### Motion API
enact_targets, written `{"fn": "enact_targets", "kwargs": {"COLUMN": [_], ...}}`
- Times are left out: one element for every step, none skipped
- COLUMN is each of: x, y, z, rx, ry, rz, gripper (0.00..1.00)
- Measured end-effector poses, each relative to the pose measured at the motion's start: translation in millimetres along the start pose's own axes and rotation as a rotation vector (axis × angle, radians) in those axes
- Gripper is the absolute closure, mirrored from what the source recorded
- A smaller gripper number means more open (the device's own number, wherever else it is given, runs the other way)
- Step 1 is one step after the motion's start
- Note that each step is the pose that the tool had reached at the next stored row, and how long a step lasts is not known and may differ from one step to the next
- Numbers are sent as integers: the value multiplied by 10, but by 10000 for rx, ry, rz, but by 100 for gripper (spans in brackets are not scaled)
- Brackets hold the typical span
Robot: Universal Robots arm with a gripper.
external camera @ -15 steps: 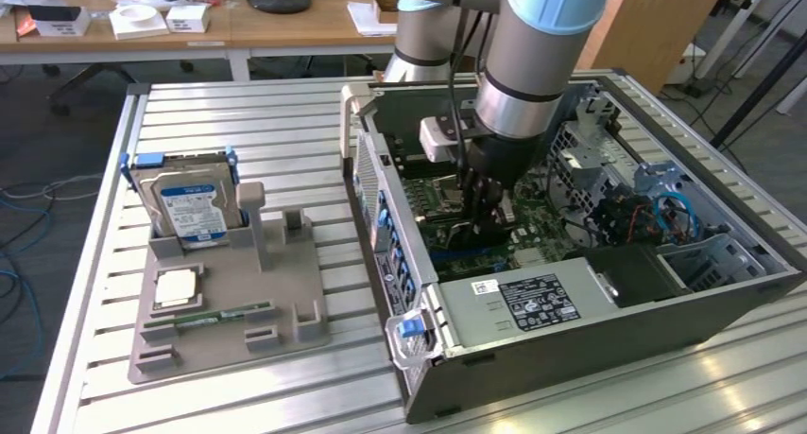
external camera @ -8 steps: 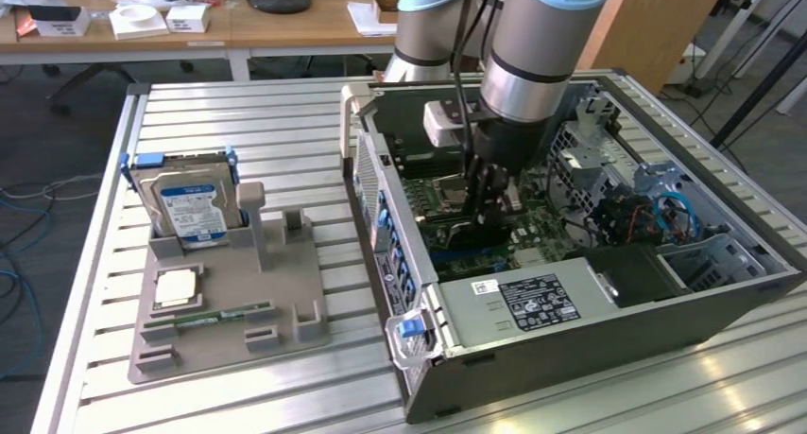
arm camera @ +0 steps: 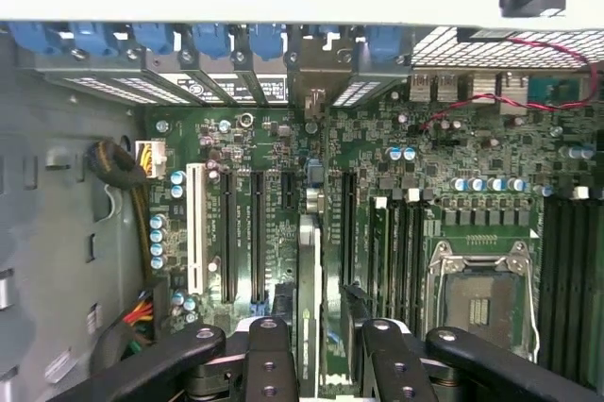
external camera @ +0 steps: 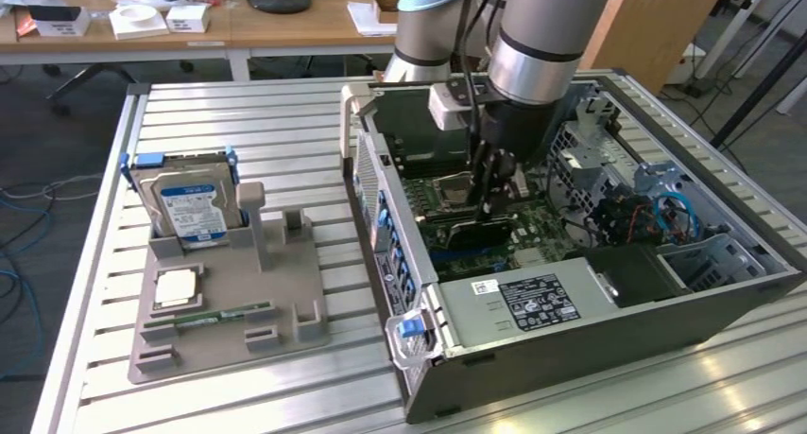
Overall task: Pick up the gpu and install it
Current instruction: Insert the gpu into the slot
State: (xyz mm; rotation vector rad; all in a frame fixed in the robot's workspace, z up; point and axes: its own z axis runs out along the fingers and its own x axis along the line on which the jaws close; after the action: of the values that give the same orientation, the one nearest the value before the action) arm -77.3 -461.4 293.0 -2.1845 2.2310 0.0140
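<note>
- My gripper (arm camera: 316,364) is down inside the open case (external camera: 606,330), its fingers (arm camera: 269,364) still open around the gpu (arm camera: 309,289), one finger beside each flat face.
- In the exterior view the gripper (external camera: 494,207) hangs straight down from my arm (external camera: 542,37), over the middle of the motherboard (external camera: 530,231).
- The gpu stands on edge between the fingers, so the wrist view shows it as a thin strip.
- Its long axis runs parallel to the black slots (arm camera: 255,232) on the board, one end pointing toward the case's rear wall with the blue clips (arm camera: 208,43).
- In the exterior view the gpu (external camera: 479,234) is a dark card low between the fingertips, close over the board; I cannot tell whether its lower edge is in a slot.
- The empty CPU socket (arm camera: 481,298) lies just beside the gripper.
- The power supply (external camera: 530,302) sits at the case's near end.
- On the exterior view's left, well apart from the case, a grey tray (external camera: 227,302) rests on the table (external camera: 252,122).
- The tray holds an upright hard drive (external camera: 189,202), a CPU (external camera: 177,287) and a memory stick (external camera: 214,316).
</note>
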Motion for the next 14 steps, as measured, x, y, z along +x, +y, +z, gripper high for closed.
{"fn": "enact_targets", "kwargs": {"x": [-1,-1,-2,-2,-3,-3,-4,-4,-5,-5,-5,-6,-6,-6], "y": [-3,-6,-8,-11,-12,-14,-16,-18,-19,-20,-21,-22,-22,-22], "z": [-22,-45,-68,-92,-116,-138,-161,-182,-202,-220,-237,-253,-266,-275], "rx": [0,0,-1,-2,-2,-2,-3,-3,-3,-3,-3,-3,-3,-3], "ry": [-1,1,0,0,0,0,0,0,0,0,0,0,1,0], "rz": [6,10,13,16,19,21,22,22,24,26,27,28,28,30], "gripper": [66,66,66,66,66,66,66,66,66,66,66,66,66,66]}}
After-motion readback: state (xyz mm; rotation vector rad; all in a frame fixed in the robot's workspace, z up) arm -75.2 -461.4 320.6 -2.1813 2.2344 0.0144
